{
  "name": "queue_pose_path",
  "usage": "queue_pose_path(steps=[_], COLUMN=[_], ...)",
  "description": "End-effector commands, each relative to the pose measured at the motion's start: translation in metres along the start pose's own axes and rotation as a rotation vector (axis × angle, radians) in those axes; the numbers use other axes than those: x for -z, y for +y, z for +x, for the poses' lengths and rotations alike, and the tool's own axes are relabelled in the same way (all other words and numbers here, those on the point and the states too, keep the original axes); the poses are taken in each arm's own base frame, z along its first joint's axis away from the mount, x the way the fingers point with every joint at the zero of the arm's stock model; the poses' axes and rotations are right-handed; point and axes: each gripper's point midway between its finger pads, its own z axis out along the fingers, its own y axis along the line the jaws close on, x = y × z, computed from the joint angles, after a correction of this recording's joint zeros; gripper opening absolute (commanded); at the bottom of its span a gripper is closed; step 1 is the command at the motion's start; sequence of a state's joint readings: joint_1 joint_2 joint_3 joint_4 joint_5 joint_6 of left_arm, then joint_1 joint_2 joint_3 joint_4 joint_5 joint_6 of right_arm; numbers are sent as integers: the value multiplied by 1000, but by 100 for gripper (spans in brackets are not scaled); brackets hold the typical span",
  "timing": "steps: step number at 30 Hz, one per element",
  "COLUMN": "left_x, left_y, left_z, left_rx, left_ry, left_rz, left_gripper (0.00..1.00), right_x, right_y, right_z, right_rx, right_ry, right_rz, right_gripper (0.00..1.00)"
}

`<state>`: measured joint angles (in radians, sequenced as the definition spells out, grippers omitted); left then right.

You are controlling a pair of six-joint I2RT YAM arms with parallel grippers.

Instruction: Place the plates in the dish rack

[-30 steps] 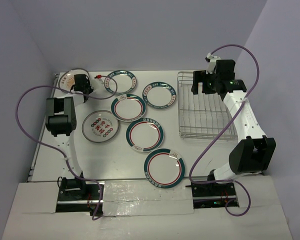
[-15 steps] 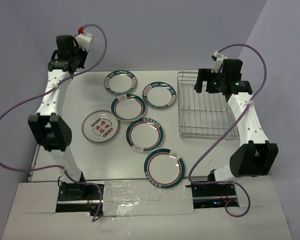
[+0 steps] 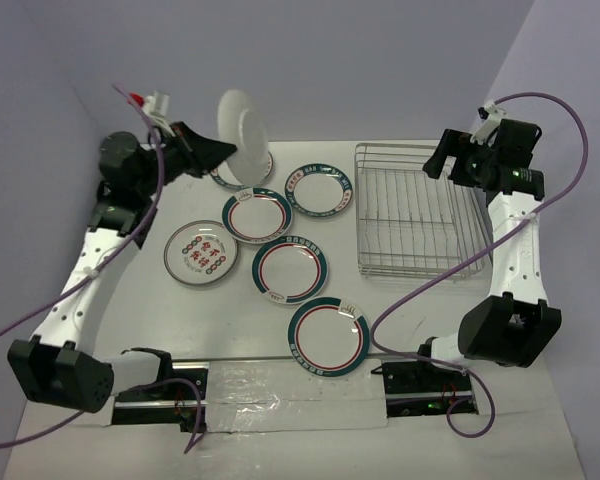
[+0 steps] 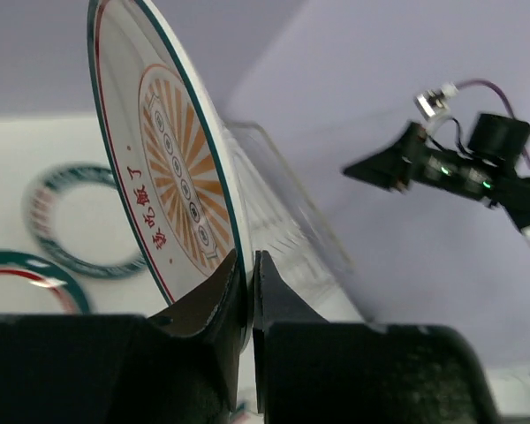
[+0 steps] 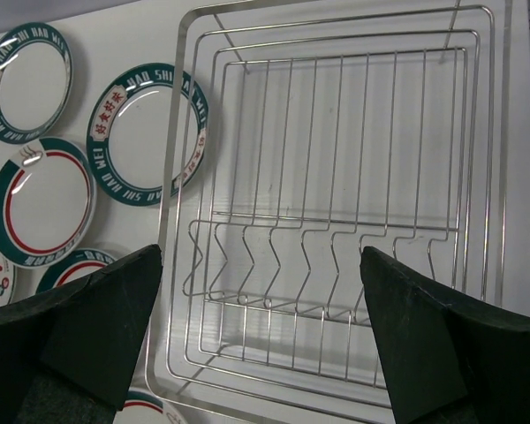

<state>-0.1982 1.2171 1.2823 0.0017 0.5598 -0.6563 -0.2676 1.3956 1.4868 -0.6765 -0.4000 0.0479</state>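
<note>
Left gripper (image 4: 247, 265) clamped on rim of one plate (image 3: 242, 125), plate on edge in air at upper left, right gripper (image 5: 261, 265) spread wide above dish rack (image 3: 416, 212) at right, other six plates (image 3: 328, 336) flat on bench (image 3: 410, 310), centre-left.

My left claw (image 4: 246, 265) pinches the raised plate (image 3: 242, 135) by its rim. It stands on edge in the air, white underside to the top camera, with orange rays on its green-edged face. Five green-banded plates (image 3: 291, 268) and a grey-rimmed plate (image 3: 201, 251) lie flat on the desk (image 3: 430, 310), left of the silver wire dish rack (image 3: 415, 212).
</note>
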Motion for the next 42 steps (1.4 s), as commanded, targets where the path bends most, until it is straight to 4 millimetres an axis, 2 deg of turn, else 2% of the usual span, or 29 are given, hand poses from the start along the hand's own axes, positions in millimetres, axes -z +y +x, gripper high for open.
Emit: queue_pose_path(steps=[1,2,3,4,10,13,14,20,25,28,32,36,42], left_x=[-13,-17,-22,-25,-55,-71,-75,-106,-126,-133,-141,-150,-159], left_y=[-60,-76,-80,-97,-101,-100,-104,-115,-110,-106,-97,-88,-88], left_z=[26,41,49,62,109,117,113,140,148,154,173,182,196], left_rx=[200,214,225,239,368,395,396,439,428,440,451,466,470], left_ry=[42,66,56,81,137,154,147,238,259,266,288,286,319], left_rz=[287,330,337,370,335,300,307,314,297,273,237,204,209], left_gripper=[0,0,0,0,0,0,0,0,0,0,0,0,0], right_x=[20,22,22,23,31,34,34,31,35,34,32,32,31], right_y=[7,6,4,3,0,-2,-3,-5,-6,-7,-7,-8,-12], right_z=[-15,-15,-15,-15,-18,-18,-17,-19,-21,-19,-19,-19,-14], right_rx=[8,6,3,2,0,-2,-4,-13,-2,-2,-3,3,6], right_ry=[-52,-53,-53,-54,-64,-69,-66,-61,-72,-68,-65,-70,-63], right_rz=[-25,-22,-17,-13,13,22,25,31,41,41,39,41,49], right_gripper=[100,100,100,100,100,100,100,100,100,100,100,100,100])
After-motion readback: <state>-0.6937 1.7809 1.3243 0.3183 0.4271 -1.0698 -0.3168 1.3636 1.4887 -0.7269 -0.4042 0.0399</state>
